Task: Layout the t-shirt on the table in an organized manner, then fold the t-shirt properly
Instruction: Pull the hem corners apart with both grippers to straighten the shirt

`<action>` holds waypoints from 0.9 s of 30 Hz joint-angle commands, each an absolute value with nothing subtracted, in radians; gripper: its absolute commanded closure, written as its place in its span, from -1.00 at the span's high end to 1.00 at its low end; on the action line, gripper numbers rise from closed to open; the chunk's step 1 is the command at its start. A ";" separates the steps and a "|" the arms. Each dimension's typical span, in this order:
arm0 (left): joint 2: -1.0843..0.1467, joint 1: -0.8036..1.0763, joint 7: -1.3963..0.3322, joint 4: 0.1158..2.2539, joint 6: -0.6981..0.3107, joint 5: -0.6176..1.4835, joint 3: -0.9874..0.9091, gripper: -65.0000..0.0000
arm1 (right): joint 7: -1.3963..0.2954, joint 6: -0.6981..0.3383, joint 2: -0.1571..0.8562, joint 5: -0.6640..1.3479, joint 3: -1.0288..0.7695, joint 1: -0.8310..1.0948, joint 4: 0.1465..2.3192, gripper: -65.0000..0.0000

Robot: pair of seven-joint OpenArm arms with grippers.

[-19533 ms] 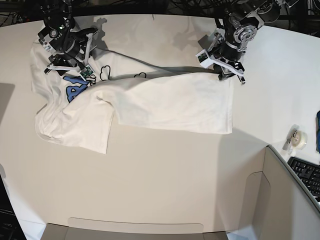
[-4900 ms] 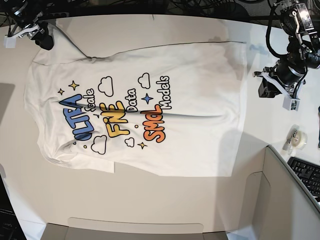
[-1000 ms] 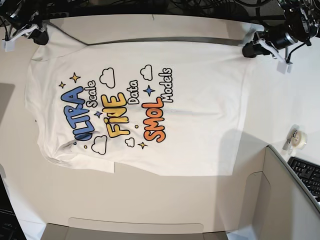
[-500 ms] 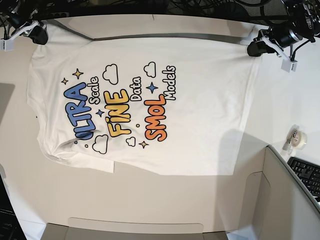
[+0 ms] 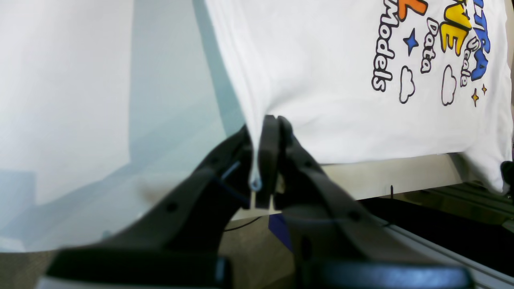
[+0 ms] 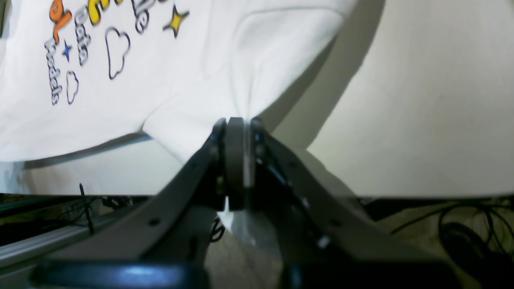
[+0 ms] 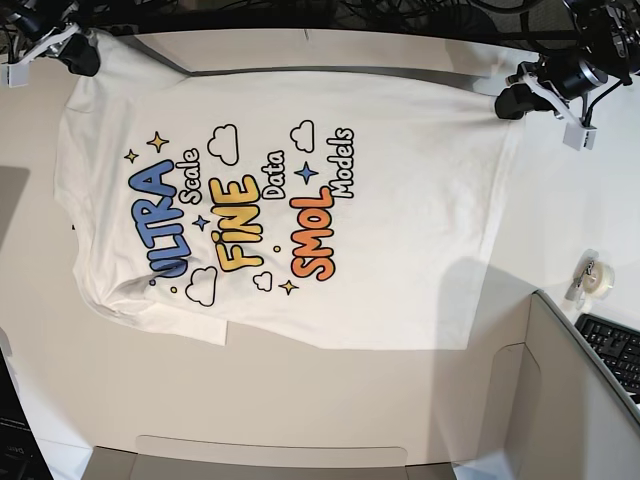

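The white t-shirt (image 7: 400, 200) lies print-up across the table (image 7: 300, 400), collar end toward the left of the base view. Its far edge is lifted, with a dark shadow band beneath. My left gripper (image 7: 505, 100) is shut on the far hem corner. The left wrist view shows the cloth (image 5: 329, 80) pinched between the closed fingers of that gripper (image 5: 268, 120). My right gripper (image 7: 80, 55) is shut on the far sleeve and shoulder corner. In the right wrist view the fabric (image 6: 180, 80) bunches into this gripper's (image 6: 236, 122) closed tips.
A tape roll (image 7: 598, 278) sits on the table at the right. A black keyboard (image 7: 612, 350) lies behind the grey partition panel (image 7: 570, 410) at the bottom right. Cables and a rail run along the table's far edge.
Both grippers have kept their hold on the far corners. The shirt and its print have slid slightly to the right in the base view, and the far edge has stretched straighter.
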State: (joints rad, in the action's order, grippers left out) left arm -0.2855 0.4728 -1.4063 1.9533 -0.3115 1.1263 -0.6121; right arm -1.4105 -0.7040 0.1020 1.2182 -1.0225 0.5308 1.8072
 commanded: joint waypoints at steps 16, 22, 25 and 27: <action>-0.331 0.473 -1.396 1.971 -0.312 1.142 -0.627 -1.00 | -1.396 -0.698 0.091 1.415 -1.121 0.685 1.948 -1.00; -0.348 0.472 -1.396 1.969 -0.312 1.142 -0.627 -1.00 | -1.396 -0.698 0.088 1.394 -1.171 0.671 1.971 -1.00; -0.349 0.470 -1.396 1.969 -0.312 1.142 -0.627 -1.00 | -1.396 -0.698 0.088 1.371 -1.147 0.664 1.971 -1.00; -0.349 0.467 -1.396 1.969 -0.312 1.142 -0.627 -1.00 | -1.396 -0.698 0.088 1.365 -1.122 0.636 1.971 -1.00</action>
